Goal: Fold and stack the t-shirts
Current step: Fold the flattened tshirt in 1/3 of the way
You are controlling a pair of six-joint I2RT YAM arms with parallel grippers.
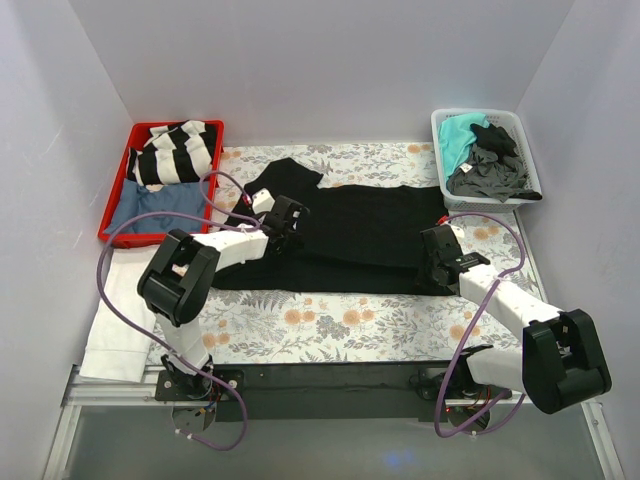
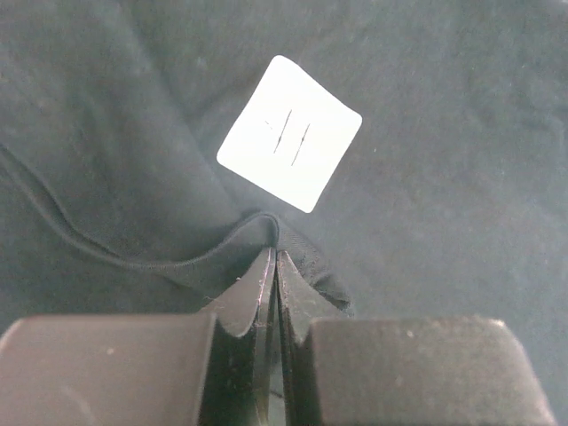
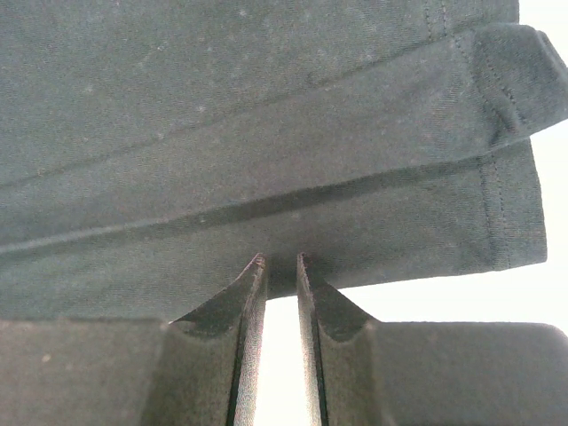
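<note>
A plain black t-shirt (image 1: 365, 228) lies spread across the middle of the floral table cover, its near part folded over. My left gripper (image 1: 287, 222) is at its left end, shut on a pinched fold of the black cloth (image 2: 133, 133) at the neckline, just below a white label (image 2: 290, 133); its tips show in the left wrist view (image 2: 273, 253). My right gripper (image 1: 436, 262) is at the shirt's right near edge. In the right wrist view its jaws (image 3: 279, 259) stand narrowly apart, just short of the edge of the layered hem (image 3: 222, 133).
A red tray (image 1: 113, 215) at the back left holds a folded striped shirt (image 1: 180, 150) and a blue one (image 1: 155, 210). A white basket (image 1: 441, 150) at the back right holds teal (image 1: 460, 135) and dark grey (image 1: 490, 175) shirts. A white cloth (image 1: 120, 320) lies near left.
</note>
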